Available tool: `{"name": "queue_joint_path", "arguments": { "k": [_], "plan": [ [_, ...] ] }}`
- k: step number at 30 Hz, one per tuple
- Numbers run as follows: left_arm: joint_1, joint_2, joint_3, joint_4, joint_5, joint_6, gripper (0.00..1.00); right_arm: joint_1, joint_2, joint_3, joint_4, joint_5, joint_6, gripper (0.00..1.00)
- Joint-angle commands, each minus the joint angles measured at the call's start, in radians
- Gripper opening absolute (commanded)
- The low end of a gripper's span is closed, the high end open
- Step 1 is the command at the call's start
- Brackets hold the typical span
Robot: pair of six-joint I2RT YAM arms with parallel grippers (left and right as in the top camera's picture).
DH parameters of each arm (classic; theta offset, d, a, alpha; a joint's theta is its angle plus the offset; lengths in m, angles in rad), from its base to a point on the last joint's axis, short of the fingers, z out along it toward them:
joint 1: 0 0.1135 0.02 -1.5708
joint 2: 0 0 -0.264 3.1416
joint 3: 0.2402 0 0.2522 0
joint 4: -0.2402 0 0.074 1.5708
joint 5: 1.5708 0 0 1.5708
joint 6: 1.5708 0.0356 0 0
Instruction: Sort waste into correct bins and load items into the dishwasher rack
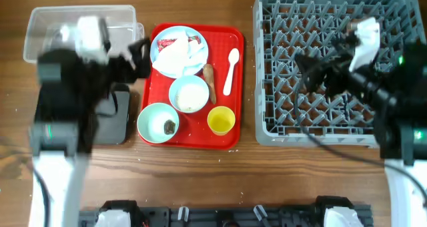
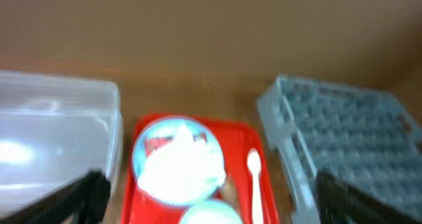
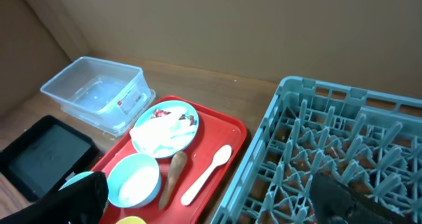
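Glossy red tray, clear plastic tub

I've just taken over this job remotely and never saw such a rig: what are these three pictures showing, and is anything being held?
Two robot arms work at a wooden table. One picture looks straight down from above; the other two come from a camera on each wrist, so the dark shapes in their bottom corners are that arm's own fingers. The left claw hangs by the clear tub, the right claw over the grey rack. Both are open and hold nothing. The red tray between them carries a plate with tissue and a wrapper, two bowls, a yellow cup, a spoon and a brown food piece. A black tray lies left of it.
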Motion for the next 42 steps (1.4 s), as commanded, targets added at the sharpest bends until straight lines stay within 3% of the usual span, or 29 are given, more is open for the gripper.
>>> {"name": "queue_joint_path", "arguments": {
  "k": [1,3,8,12,22,25,28,30,32,36,42],
  "plan": [
    [-0.08,0.403,0.412,-0.216,0.039,0.219,1.0,0.004,0.089,0.046,-0.005,-0.02,-0.004,1.0],
    [-0.12,0.621,0.59,-0.319,0.038,0.307,1.0,0.004,0.131,0.046,-0.027,-0.02,0.006,1.0],
    [-0.139,0.931,0.611,-0.278,0.039,0.328,1.0,0.004,0.215,0.046,-0.085,-0.019,0.005,1.0],
    [-0.143,1.027,0.611,-0.264,0.054,0.479,1.0,0.004,0.255,0.045,-0.09,-0.02,0.006,1.0],
    [-0.143,1.205,0.609,-0.164,-0.034,0.483,1.0,0.004,0.268,0.045,-0.114,-0.019,0.005,1.0],
    [-0.143,1.245,0.609,-0.151,-0.034,0.483,0.78,0.004,0.268,0.045,-0.114,-0.016,0.005,1.0],
    [-0.143,1.276,0.609,-0.151,-0.034,0.483,0.35,0.004,0.268,0.045,-0.115,-0.016,0.005,1.0],
    [-0.143,1.284,0.609,-0.154,-0.034,0.482,0.13,0.004,0.268,0.045,-0.115,-0.016,0.006,1.0],
    [-0.143,1.279,0.613,-0.144,-0.034,0.478,0.04,0.004,0.268,0.045,-0.115,-0.016,0.006,1.0],
    [-0.143,1.192,0.669,-0.147,-0.057,0.378,0.04,0.004,0.268,0.045,-0.115,-0.016,0.005,1.0],
    [-0.119,0.903,0.732,-0.214,-0.12,0.26,0.04,0.004,0.268,0.045,-0.115,-0.016,0.005,1.0]
  ]
}}
